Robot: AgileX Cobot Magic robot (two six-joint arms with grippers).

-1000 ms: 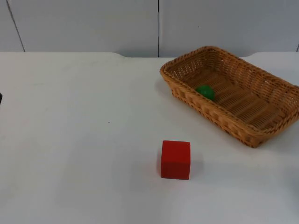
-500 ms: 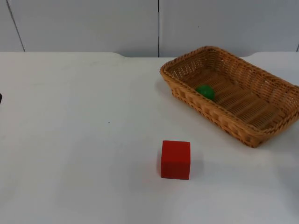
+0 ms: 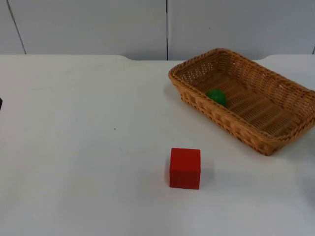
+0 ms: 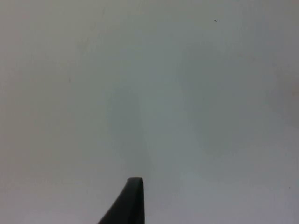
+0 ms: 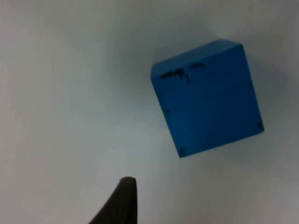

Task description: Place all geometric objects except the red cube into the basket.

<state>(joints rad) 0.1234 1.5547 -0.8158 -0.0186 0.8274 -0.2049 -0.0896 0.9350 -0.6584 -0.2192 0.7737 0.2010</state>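
Both grippers are open: of the left gripper [image 4: 133,200] one black fingertip stands over bare white table [image 4: 187,93] in the left wrist view, and of the right gripper [image 5: 121,200] one fingertip likewise in the right wrist view.

Just ahead of that right fingertip, apart from it, a blue cube [image 5: 208,98] sits on the table, turned at an angle, with small black marks near one edge of its upper face.

From the top view, a woven wicker basket [image 3: 275,142] lies at the upper right of the frame, long axis running diagonally toward the right edge. Inside it, close to the wall nearest the frame's centre, rests a green ball [image 3: 216,96] (partly hidden by that wall). A red cube [image 3: 185,168] stands on the table in the lower centre of the frame, a little right of middle, well apart from the basket and below its left end. Behind the table, across the top of the frame, runs the grey partition wall [image 3: 88,24].
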